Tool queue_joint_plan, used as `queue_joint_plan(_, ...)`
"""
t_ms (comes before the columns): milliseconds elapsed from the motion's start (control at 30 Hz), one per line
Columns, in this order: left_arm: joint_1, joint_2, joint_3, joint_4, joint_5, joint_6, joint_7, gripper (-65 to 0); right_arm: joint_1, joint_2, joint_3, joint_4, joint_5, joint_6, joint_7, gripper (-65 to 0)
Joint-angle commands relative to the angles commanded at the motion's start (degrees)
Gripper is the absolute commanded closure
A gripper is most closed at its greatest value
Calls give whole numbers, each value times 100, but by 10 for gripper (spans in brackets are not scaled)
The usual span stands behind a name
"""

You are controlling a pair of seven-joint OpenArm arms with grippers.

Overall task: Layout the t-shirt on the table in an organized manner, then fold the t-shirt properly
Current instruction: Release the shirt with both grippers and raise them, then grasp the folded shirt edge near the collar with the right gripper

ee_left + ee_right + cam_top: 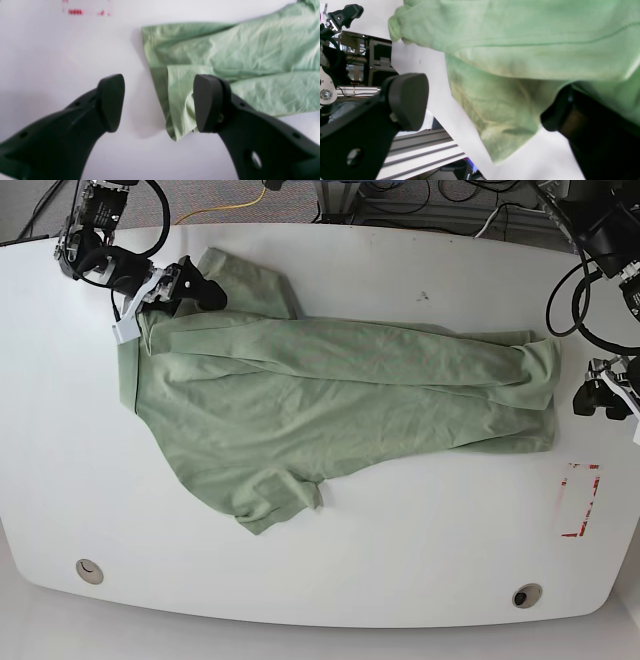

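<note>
Although the t-shirt (300, 425) lies broadly across the table (420, 560), it is skewed and rumpled, with a long folded band (380, 355) along its far side; I judge the laying-out unfinished. The right tool (483, 107) stands with its fingers apart at one end of the cloth, one finger tucked partly beneath a layer and the other clear of it. That is the likeliest source of trouble: if it pulls away sideways, the tucked finger could snag the fabric and drag the whole shirt askew. If it closes here, it could pinch an uneven number of layers, or only the upper one, leaving the lower flap (495, 120) behind.

The left tool (603, 395) is also spread, its fingers holding nothing, just beside the opposite end. A pinch too far out would catch only air, while one too deep could gather stacked edges (535, 390) that need separating first. Pressing low risks rubbing the tabletop.

Pulling with one arm alone would probably swing the soft cloth round rather than flatten it, as nothing pins the other end. The crumpled corner (275, 500) on the near side could get trapped inside a fold and leave a lump unless it is smoothed out beforehand.
</note>
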Motion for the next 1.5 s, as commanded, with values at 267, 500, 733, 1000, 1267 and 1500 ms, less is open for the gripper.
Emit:
queue_joint_plan(267,9,9,9,-26,0,0,0,-404,26,44,0,-9,-18,0,0,-108)
queue_joint_plan(500,9,26,26,-26,0,0,0,-404,53,44,-9,26,-26,0,0,-51)
queue_joint_plan(733,9,26,26,-35,18,0,0,-404,53,44,-9,97,9,0,0,0)
queue_joint_plan(1000,123,26,35,-35,26,0,0,-404,26,44,-9,1116,334,0,0,0)
queue_joint_plan(1267,141,35,35,-35,26,0,0,-404,273,62,-18,1468,826,0,0,0)
queue_joint_plan(1500,237,35,44,-35,26,0,0,-404,826,123,-18,1459,800,0,0,0)
